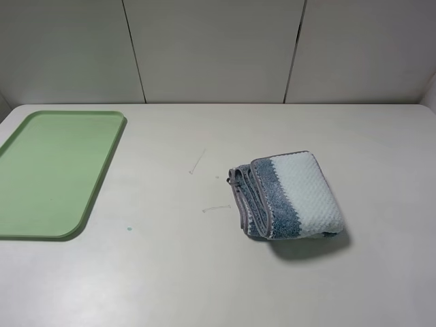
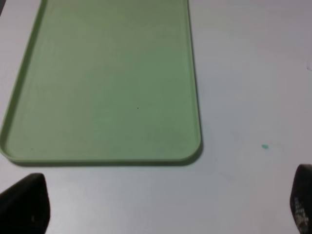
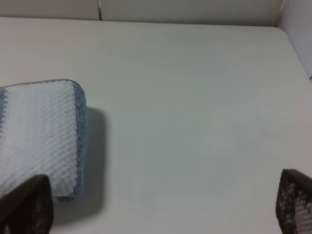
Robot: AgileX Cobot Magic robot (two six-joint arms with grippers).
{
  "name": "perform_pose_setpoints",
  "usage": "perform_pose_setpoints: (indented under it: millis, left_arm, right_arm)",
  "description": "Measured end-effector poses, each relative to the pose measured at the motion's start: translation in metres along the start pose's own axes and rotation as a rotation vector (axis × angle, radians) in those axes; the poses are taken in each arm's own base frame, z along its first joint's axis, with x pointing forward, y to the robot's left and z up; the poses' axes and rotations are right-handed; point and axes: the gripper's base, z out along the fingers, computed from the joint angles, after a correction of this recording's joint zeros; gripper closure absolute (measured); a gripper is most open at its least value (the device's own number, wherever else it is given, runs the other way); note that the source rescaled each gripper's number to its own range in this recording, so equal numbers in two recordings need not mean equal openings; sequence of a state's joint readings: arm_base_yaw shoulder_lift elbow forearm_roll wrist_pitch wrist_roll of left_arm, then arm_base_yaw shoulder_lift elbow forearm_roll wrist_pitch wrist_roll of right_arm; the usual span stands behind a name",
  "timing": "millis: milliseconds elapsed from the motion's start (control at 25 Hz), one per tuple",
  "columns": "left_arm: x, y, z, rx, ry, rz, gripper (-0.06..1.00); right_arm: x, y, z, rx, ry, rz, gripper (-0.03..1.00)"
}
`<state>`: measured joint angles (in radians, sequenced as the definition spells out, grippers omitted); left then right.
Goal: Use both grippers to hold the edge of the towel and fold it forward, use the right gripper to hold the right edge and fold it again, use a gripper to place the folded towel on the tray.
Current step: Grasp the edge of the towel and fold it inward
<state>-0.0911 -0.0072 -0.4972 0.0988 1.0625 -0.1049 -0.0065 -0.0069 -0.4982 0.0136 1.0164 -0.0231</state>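
**A:** Where is the towel [image 1: 289, 196]?

**B:** On the bench [image 1: 204, 286], right of the middle and well apart from every edge. It lies as a folded bundle with the pale stripe uppermost. The stacked layers and the grey hem [image 1: 240, 197] face the left edge.

**A:** And the tray [image 1: 54, 170]?

**B:** Along the left edge, reaching toward the far-left corner, well apart from the towel.

**A:** The claws?

**B:** Neither shows in the high view. The left claw [image 2: 163, 207] hangs released near the tray's short end, fingers wide apart with nothing between them. The right claw [image 3: 160, 204] is likewise spread and empty. One of its fingers [image 3: 24, 207] shows near a corner of the towel, but it does not touch it.

**A:** How will the towel handle?

**B:** Soft, light, thick terry, I judge. It will sag, and it may fall open if only the top layer is pinched. I would clamp the whole stack at the hem side, so that every layer is caught.

**A:** Anything in the way?

**B:** Only a small teal speck [image 1: 129, 229] and faint scuff marks [image 1: 197, 161] between towel and tray, both flat. The tray's low rim must be cleared.
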Motion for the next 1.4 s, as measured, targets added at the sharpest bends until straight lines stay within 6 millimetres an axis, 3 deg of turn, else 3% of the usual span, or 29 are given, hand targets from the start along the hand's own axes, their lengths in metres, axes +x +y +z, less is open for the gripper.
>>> perform_pose_setpoints:
  millis: [440, 800, 1080, 1400]
  left_arm:
    - [-0.005, -0.002, 0.0, 0.02, 0.018, 0.014, -0.05]
    - [-0.08, -0.015, 0.016, 0.081, 0.212, 0.048, -0.05]
    - [-0.128, -0.038, 0.068, 0.196, 0.331, 0.127, -0.05]
    - [-0.141, -0.094, 0.14, 0.331, 0.455, 0.213, -0.05]
  right_arm:
    - [0.0, 0.0, 0.0, 0.0, 0.0, 0.0, -0.03]
    - [0.0, 0.0, 0.0, -0.002, 0.0, 0.002, -0.03]
    - [0.0, 0.0, 0.0, -0.002, 0.0, 0.002, -0.03]
    - [0.0, 0.0, 0.0, -0.002, 0.0, 0.002, -0.03]
